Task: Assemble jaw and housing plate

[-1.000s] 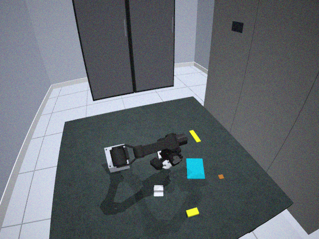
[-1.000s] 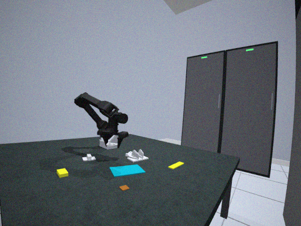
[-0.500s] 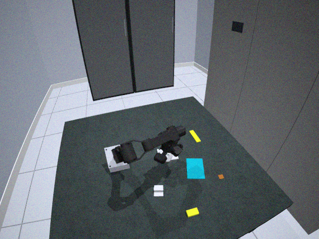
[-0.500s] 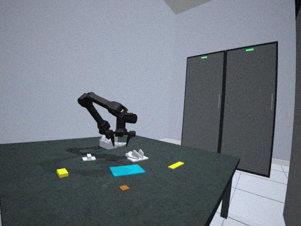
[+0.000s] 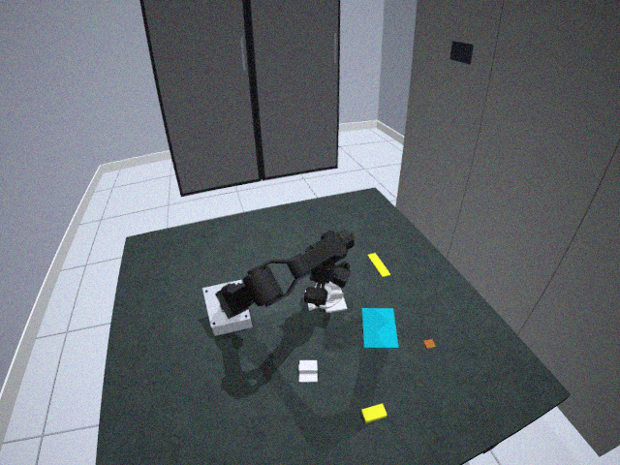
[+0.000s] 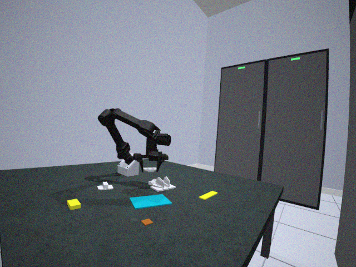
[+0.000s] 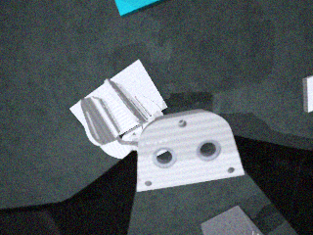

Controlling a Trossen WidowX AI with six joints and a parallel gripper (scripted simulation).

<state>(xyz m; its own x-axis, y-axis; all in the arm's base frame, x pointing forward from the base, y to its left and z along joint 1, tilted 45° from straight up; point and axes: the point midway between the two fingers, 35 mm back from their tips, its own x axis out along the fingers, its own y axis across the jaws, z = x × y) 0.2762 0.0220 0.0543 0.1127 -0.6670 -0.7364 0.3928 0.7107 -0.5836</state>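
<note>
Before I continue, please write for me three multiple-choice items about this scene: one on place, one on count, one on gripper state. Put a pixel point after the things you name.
1. Where is the housing plate [image 6: 149, 169] [image 7: 191, 139]?
A) flat on the cyan sheet [image 5: 380, 327] [image 6: 150, 201]
B) between the gripper's fingers
C) on the yellow block [image 5: 374, 413] [image 6: 73, 203]

2. How many large round holes does the plate show?
A) one
B) two
C) four

3. What state is the gripper [image 6: 149, 169] in?
A) shut on the plate
B) open, holding nothing
C) fully shut, holding nothing

1 B: the exterior view shows the plate between the fingertips.
2 B: the wrist view shows two ringed holes side by side.
3 A: the fingers stand apart at the plate's two sides, above the table.
</note>
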